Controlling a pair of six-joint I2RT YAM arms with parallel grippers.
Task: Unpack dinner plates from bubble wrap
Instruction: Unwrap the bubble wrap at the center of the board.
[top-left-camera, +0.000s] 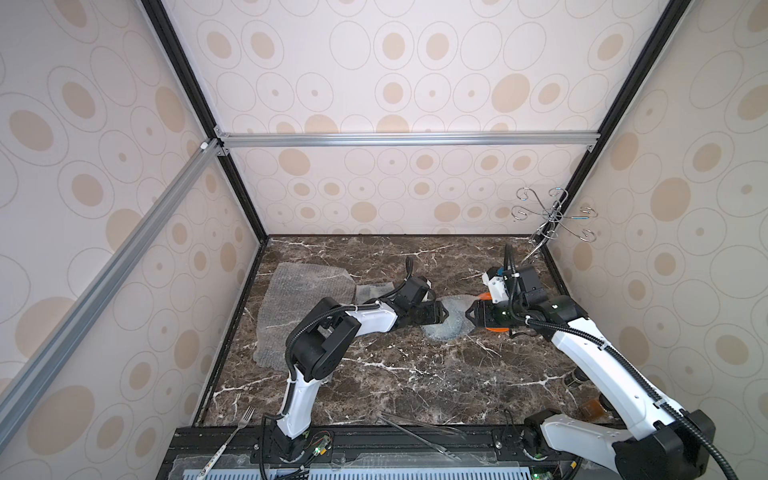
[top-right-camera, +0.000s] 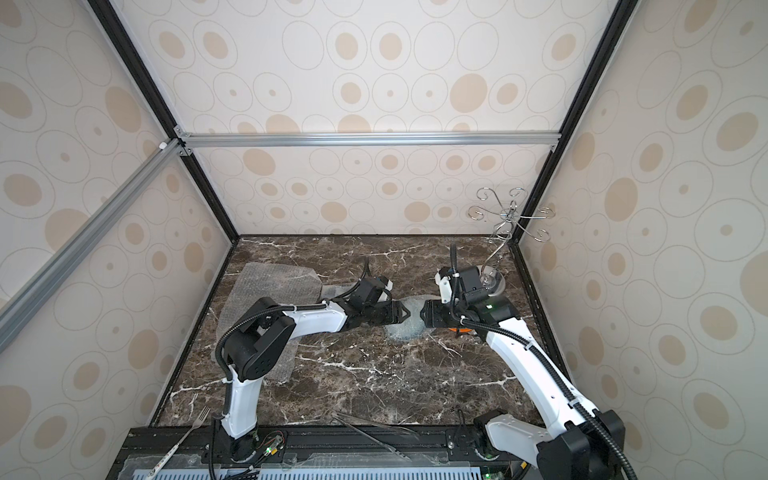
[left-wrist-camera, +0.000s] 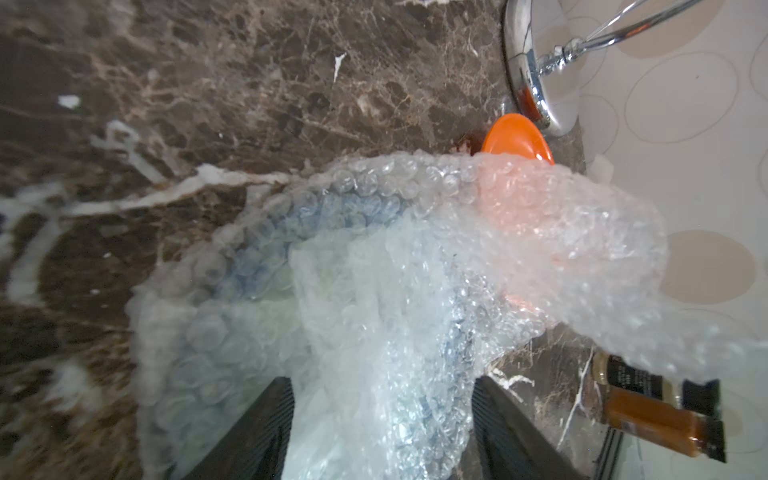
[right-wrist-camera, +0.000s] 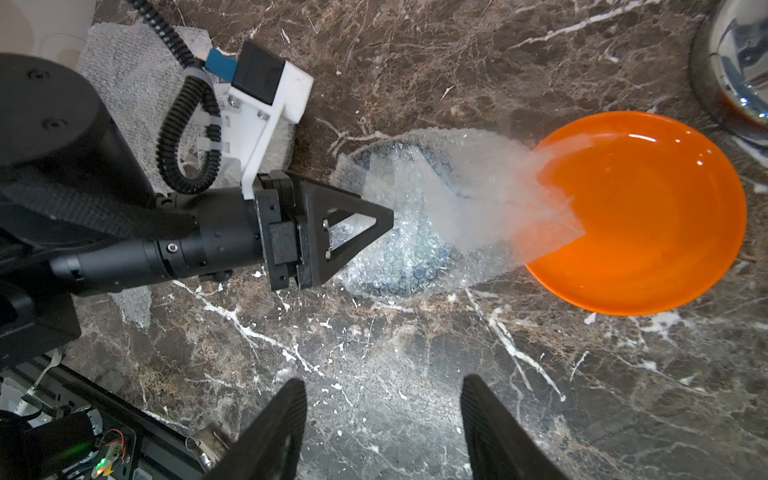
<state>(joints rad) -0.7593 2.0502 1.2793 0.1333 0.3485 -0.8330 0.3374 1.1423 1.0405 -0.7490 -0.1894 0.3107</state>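
Observation:
A plate with a bluish-green rim shows through the bubble wrap (right-wrist-camera: 415, 245) that covers it at mid-table, and appears as a pale bundle (top-left-camera: 446, 326) in a top view. My left gripper (left-wrist-camera: 382, 382) is open over it, its tip (right-wrist-camera: 390, 220) at the bundle's edge. A raised fold of bubble wrap (left-wrist-camera: 374, 270) stands between its fingers. The bare orange plate (right-wrist-camera: 648, 216) lies beside the bundle, with a corner of the wrap lying over its rim. My right gripper (right-wrist-camera: 382, 386) is open above bare marble, nothing between its fingers, and faces the left one (top-left-camera: 469, 312).
Two loose bubble wrap sheets (top-left-camera: 299, 299) (top-left-camera: 374, 291) lie flat behind the left arm. A wire stand with a shiny disc base (top-right-camera: 492, 280) stands in the far right corner. An amber bottle (left-wrist-camera: 648, 411), a fork (top-left-camera: 232, 436) and tongs (top-left-camera: 419, 432) lie near the front edge.

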